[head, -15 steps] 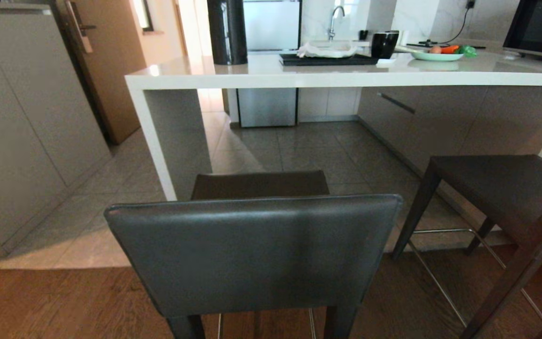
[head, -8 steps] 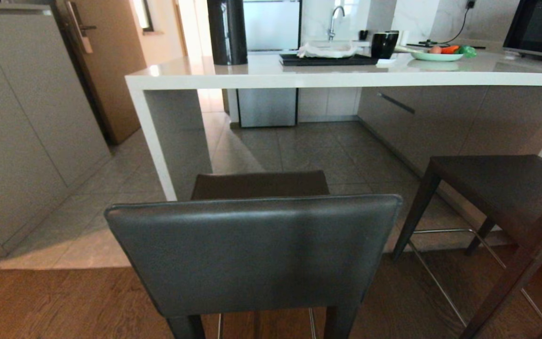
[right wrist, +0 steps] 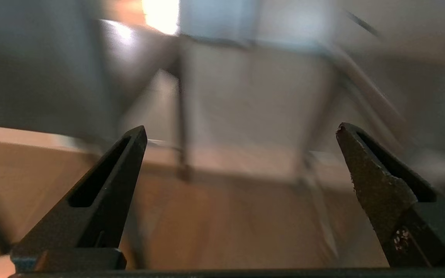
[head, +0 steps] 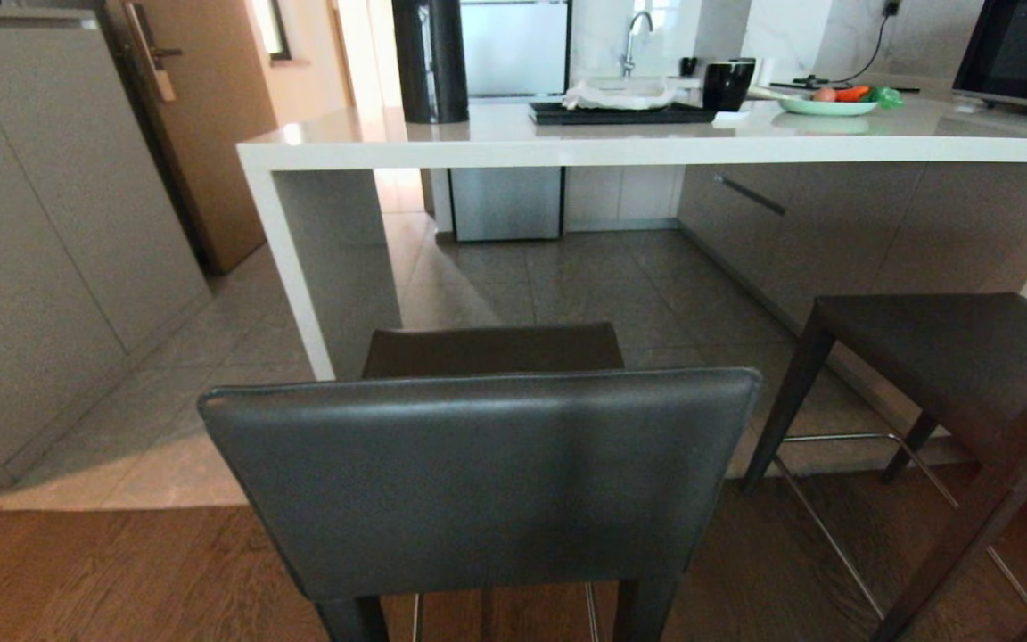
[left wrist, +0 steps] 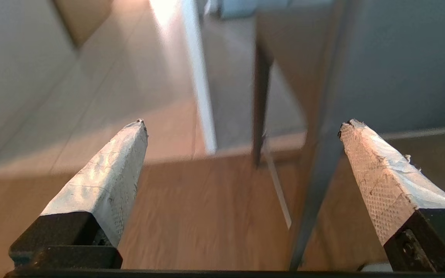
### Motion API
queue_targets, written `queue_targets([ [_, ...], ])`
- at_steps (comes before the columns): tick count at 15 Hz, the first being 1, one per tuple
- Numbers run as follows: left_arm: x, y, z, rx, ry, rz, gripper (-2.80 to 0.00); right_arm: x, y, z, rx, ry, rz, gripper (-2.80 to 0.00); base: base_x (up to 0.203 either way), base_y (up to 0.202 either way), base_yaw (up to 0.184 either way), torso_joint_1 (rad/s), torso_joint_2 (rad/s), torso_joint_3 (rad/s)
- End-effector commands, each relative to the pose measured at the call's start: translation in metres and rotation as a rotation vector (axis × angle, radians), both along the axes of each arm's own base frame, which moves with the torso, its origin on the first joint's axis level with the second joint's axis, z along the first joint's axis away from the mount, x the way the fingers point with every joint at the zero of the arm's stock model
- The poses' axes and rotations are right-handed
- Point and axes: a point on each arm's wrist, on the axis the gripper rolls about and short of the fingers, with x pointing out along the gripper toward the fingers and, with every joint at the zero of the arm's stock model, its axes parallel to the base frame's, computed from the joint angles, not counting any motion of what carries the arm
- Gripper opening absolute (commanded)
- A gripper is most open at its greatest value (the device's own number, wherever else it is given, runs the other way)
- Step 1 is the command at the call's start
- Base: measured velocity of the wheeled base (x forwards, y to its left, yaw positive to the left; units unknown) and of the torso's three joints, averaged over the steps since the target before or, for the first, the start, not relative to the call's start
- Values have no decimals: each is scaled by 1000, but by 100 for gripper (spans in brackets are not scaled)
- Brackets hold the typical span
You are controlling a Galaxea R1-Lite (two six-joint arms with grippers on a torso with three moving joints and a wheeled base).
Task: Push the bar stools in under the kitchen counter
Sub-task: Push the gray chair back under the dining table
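A bar stool (head: 478, 473) with a dark grey leather backrest stands right before me, its flat seat (head: 491, 349) pointing at the kitchen counter (head: 567, 147) and stopping short of the counter's slab leg (head: 299, 267). A second bar stool (head: 950, 357) stands at the right, turned sideways, its seat out in front of the counter. Neither arm shows in the head view. My left gripper (left wrist: 242, 127) hangs open low beside the near stool's legs (left wrist: 260, 96). Low over the wooden floor, my right gripper (right wrist: 242, 133) is open too, nothing between its fingers.
On the counter stand a black cylinder (head: 430, 58), a dark tray (head: 620, 111), a black mug (head: 727, 82) and a green plate of vegetables (head: 830, 102). Grey cabinets (head: 50, 241) line the left. Tiled floor (head: 567, 285) runs under the counter.
The head view is unchanged: both stools and the counter stay where they were, and no arm has come into it.
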Motion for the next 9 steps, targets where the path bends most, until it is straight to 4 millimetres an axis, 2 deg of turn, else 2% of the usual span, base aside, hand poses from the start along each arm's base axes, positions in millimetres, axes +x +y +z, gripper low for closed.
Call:
queue_targets([
  [1,0,0,-1,2,9,9,0,0,-2,-7,13,40,-106,0,0,0,0,0,0,0],
  [3,0,0,-3,1,28,7,0,0,-3,-13,39,95,-108,0,0,0,0,0,0,0],
  [9,0,0,-3,7,26,-12,0,0,-2,-12,36,93,-79,0,0,0,0,0,0,0],
])
